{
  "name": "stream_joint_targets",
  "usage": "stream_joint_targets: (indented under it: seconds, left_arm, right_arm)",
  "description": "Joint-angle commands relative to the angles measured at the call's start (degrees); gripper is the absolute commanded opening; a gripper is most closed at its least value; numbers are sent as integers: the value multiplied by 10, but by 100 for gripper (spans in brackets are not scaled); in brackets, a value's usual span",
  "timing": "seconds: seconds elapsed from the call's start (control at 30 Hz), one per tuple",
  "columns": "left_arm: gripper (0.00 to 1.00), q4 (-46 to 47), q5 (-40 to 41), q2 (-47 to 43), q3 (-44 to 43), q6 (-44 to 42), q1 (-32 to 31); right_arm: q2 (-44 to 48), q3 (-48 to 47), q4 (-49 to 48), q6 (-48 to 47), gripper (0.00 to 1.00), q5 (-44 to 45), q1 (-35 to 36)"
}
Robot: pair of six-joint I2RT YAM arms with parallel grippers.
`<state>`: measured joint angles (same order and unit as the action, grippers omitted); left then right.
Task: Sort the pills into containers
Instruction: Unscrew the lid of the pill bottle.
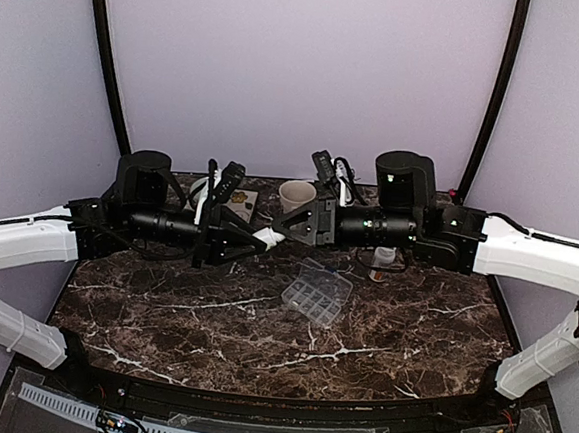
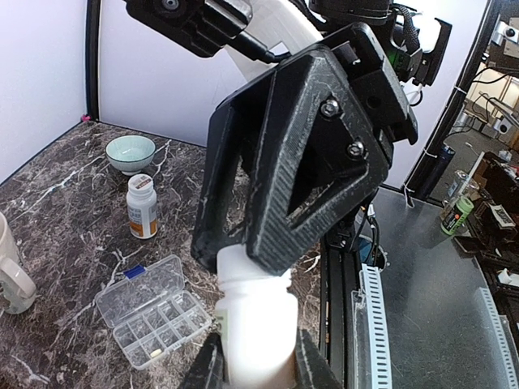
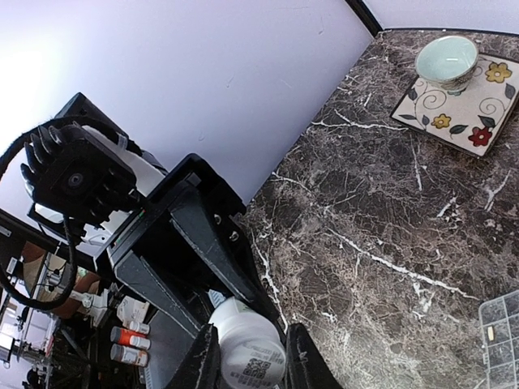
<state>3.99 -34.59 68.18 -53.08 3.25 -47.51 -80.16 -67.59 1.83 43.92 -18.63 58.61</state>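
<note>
- Left hand (image 2: 255, 363): pinching the body of a white plastic pill bottle (image 2: 253, 312), one finger on each side, held in the air above the middle of the dark brown marble desk (image 1: 210, 331).
- Right hand (image 3: 250, 365): meets the left hand head-on. Its fingers lie against both sides of the cap end of the same bottle, so the bottle is gripped at both ends.
- Small clear plastic pill-organizer tray (image 1: 317, 292): flat on the desk, about mid-depth and slightly toward the right edge, below and near the two hands. Its hinged lid lies open, and the two rows of square compartments are exposed.
- One pale pill (image 2: 152, 350) shows in a compartment. The contents of the others cannot be made out.
- Cream mug (image 1: 296, 195): upright near the far edge, about centre.
- Square floral plate (image 3: 462, 105): near the far edge, left of the mug, carrying a pale green bowl (image 3: 446, 61).
- Second pale green bowl (image 2: 130, 152): standing toward the far right corner, well apart from the tray. A small white bottle with an orange label stands close to the tray, just right of it and slightly behind.
</note>
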Motion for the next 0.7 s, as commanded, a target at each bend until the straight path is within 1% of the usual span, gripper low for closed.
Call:
stream_joint_targets:
  seconds: [0.0,0.17,0.27,0.3,0.47,0.67]
  left_arm:
    - [0,10,-18,-14,-5,11,-2]
    - [0,2,-70,-16,-25,38,-2]
    - [0,-8,-121,-10,-44,59,-2]
    - [0,-10,-135,-9,-50,71,-2]
    - [0,-11,-193,-6,-69,111,0]
    - [0,21,-259,8,-74,164,0]
  right_arm:
    - [-1,-8,-17,-36,6,-27,10]
    - [12,0,-22,-127,4,-41,25]
    - [31,12,-32,-194,3,-48,31]
    - [38,29,-37,-209,3,-53,31]
    - [67,50,-55,-262,0,-69,38]
    - [73,46,-36,-315,0,-52,56]
